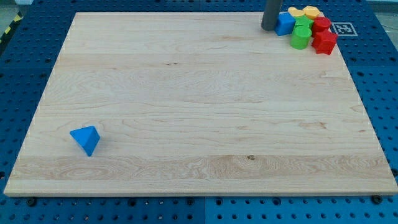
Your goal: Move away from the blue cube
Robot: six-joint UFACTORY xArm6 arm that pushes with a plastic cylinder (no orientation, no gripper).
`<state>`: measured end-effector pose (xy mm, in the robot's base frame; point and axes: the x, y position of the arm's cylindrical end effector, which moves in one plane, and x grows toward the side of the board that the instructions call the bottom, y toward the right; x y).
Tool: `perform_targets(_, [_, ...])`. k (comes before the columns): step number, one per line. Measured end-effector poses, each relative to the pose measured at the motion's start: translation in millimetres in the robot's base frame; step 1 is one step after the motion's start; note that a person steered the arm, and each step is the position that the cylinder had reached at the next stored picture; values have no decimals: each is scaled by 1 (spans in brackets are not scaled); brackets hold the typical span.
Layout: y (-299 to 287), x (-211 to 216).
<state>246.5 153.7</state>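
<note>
**Tip beside the blue cube at the table's far corner**

My tip stands at the view's top right, touching or just beside the left face of the blue cube. There is no claw on this arm, only the dark rod, so no claw state can be told. The cube sits in a tight cluster on the table with yellow blocks, green blocks and red blocks to its right. A blue triangular block lies well apart, near the view's bottom left.
</note>
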Motion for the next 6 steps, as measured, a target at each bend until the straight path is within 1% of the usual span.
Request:
perform_targets(1, [-38,1])
perform_targets(2, [-102,9])
perform_targets(3, [-179,27])
perform_targets(4, [-265,69])
perform_targets(5, [-336,139])
perform_targets(6, [-394,213])
